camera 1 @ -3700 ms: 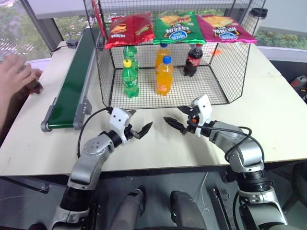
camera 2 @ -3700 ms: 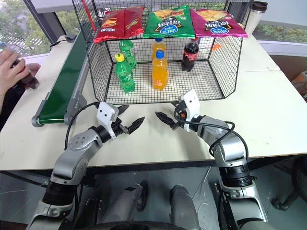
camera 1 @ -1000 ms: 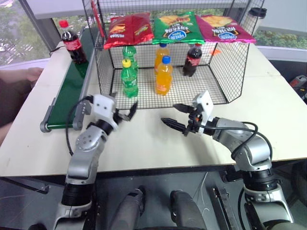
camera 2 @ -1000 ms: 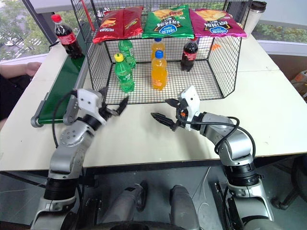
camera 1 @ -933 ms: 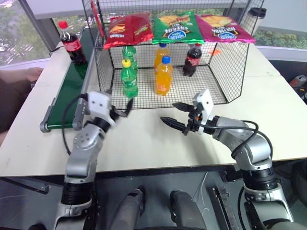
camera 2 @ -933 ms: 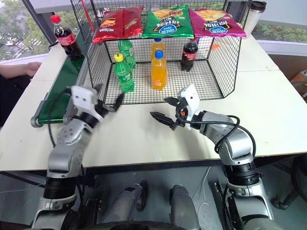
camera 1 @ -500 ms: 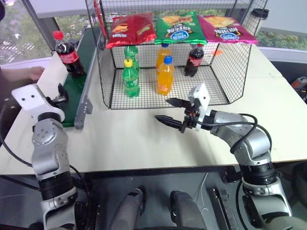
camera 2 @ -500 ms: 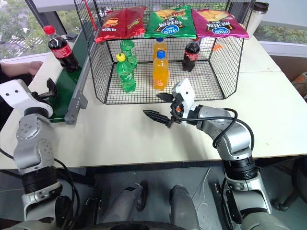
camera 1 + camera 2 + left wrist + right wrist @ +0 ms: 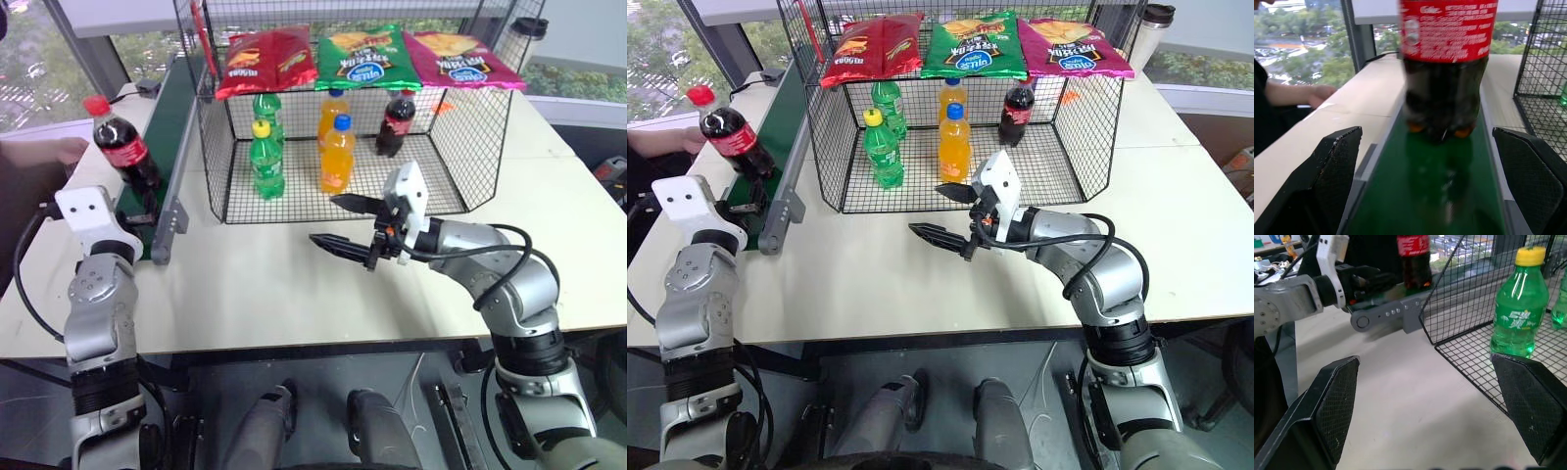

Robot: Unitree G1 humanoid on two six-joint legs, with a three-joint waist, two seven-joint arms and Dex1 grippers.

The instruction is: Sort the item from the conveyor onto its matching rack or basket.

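The cola bottle (image 9: pixel 124 149), red-capped with a red label, stands upright on the dark-green conveyor (image 9: pixel 168 110) near its front end. My left gripper (image 9: pixel 748 209) is level at that end, open. In the left wrist view the bottle (image 9: pixel 1447 73) stands on the belt (image 9: pixel 1444 191) just ahead of the two spread fingers (image 9: pixel 1330 176), apart from them. The black wire cage (image 9: pixel 462 132) stands to the right of the belt. My right gripper (image 9: pixel 326 220) hovers open over the table in front of the cage, empty.
Inside the cage stand two green bottles (image 9: pixel 265 157), two orange bottles (image 9: pixel 336 152) and a cola bottle (image 9: pixel 396 122). Three crisp bags (image 9: pixel 367 54) lie on its top. A person's hand (image 9: pixel 61 150) rests left of the conveyor. A cup (image 9: pixel 529 31) stands far right.
The cola bottle has ridden the belt towards its front end. My left gripper has swung left from the table's middle to the conveyor's end. My right gripper has drifted slightly left.
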